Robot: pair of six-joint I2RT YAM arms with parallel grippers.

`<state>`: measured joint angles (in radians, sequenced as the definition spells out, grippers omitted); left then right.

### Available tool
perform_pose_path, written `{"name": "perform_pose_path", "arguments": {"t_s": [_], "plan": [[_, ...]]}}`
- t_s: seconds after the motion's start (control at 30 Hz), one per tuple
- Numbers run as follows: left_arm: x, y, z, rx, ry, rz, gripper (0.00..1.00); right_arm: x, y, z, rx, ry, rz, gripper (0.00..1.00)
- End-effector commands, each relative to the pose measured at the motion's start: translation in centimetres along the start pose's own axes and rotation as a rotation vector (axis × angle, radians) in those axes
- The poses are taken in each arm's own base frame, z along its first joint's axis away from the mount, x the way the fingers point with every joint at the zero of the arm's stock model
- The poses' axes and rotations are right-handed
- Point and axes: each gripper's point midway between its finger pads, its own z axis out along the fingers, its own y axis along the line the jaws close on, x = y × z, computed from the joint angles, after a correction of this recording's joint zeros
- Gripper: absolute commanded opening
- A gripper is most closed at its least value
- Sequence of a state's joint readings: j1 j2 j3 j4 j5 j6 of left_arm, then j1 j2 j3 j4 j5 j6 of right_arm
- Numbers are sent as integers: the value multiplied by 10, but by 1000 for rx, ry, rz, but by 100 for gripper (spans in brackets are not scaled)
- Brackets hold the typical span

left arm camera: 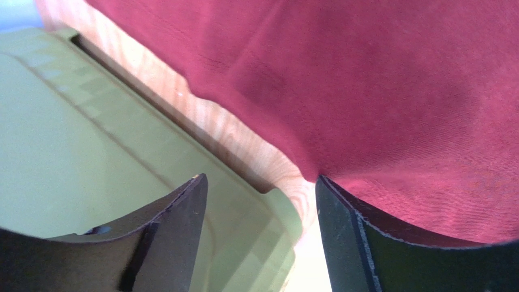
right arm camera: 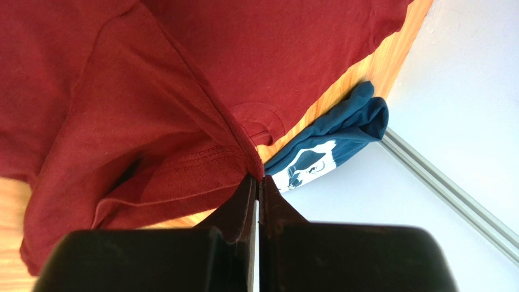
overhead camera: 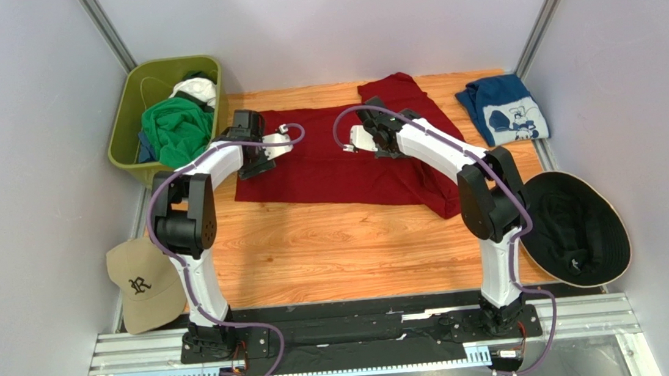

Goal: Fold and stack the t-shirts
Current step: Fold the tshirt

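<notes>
The large dark red t-shirt (overhead camera: 336, 165) lies spread over the back half of the table, with one part bunched at its right side. My right gripper (overhead camera: 370, 138) is over its upper middle. In the right wrist view this gripper (right arm camera: 259, 178) is shut on a pinched hem fold of the red shirt (right arm camera: 152, 79). My left gripper (overhead camera: 257, 163) is at the shirt's left edge. Its jaws (left arm camera: 259, 179) are open and empty, one finger touching the red cloth (left arm camera: 396, 91). The navy-blue printed t-shirt (overhead camera: 503, 109) lies folded at the back right and shows in the right wrist view (right arm camera: 332, 140). The bright green t-shirt (overhead camera: 178, 129) is in the bin.
An olive-green bin (overhead camera: 126, 143) with clothes in it stands at the back left, close to my left gripper (left arm camera: 73, 140). A tan baseball cap (overhead camera: 143, 285) lies at the left edge. A black wide-brimmed hat (overhead camera: 577, 229) lies at the right edge. Grey walls enclose the table.
</notes>
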<state>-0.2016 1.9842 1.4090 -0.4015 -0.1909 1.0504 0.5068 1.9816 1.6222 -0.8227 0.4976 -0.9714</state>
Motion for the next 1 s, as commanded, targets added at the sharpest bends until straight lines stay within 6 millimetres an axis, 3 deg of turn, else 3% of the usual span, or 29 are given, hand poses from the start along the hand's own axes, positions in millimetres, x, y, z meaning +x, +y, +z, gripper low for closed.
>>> {"name": "perform_pose_path", "arguments": {"t_s": [0.0,0.27,0.97], "plan": [[-4,12,-14,-61,-29,-23,75,-7,-31,-1,91,2,18,0],[0,-1,-26,-61,-46,-39,75,-10,-32,11,100,26,-7,0],[19,-37,-6,-37,6,-12,75,-13,-47,30,184,79,-78,0]]}}
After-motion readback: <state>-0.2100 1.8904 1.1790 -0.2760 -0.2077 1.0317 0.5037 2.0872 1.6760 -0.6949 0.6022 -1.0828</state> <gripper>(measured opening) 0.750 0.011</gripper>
